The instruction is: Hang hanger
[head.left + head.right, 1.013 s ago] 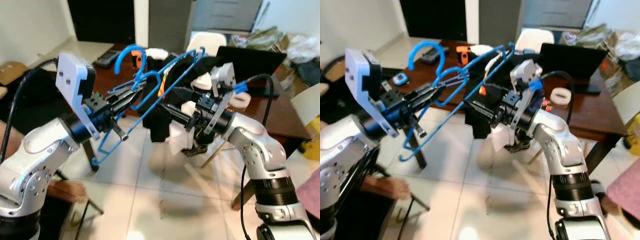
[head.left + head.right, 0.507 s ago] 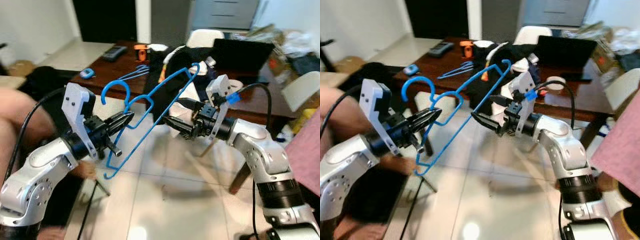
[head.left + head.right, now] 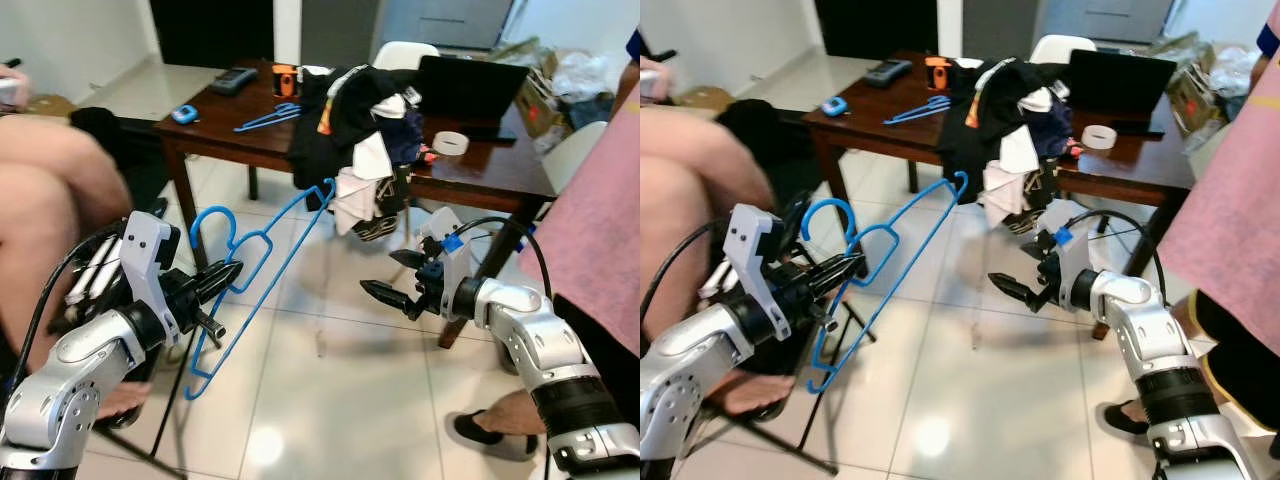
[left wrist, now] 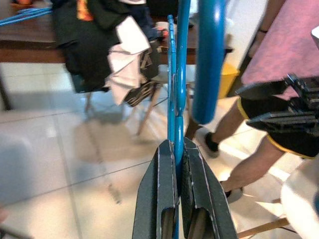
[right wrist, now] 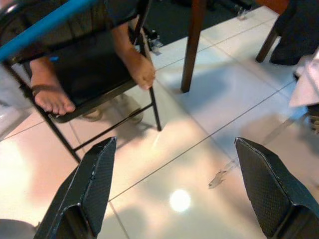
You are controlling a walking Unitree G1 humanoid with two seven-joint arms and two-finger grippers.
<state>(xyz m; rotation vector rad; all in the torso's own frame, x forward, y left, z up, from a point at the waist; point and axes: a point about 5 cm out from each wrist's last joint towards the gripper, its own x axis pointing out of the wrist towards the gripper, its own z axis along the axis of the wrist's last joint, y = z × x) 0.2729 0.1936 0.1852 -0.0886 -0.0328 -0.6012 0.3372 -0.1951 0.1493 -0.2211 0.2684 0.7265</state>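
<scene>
The left gripper (image 3: 232, 272) pinches the blue hanger (image 3: 262, 268) below its hook, long axis toward one o'clock; the right gripper (image 3: 397, 279), at three o'clock, gapes empty.

I'm looking at a lived-in room of a home: pale glossy floor tiles (image 3: 330, 400), a dark wooden table (image 3: 500, 180) with a heap of clothes (image 3: 355, 120) spilling over its front edge, a laptop (image 3: 470, 85) and a roll of tape (image 3: 450, 143) towards its right end, a white chair (image 3: 405, 55) behind it, and a bare foot (image 5: 139, 69) by a folding chair (image 5: 99, 94)
</scene>
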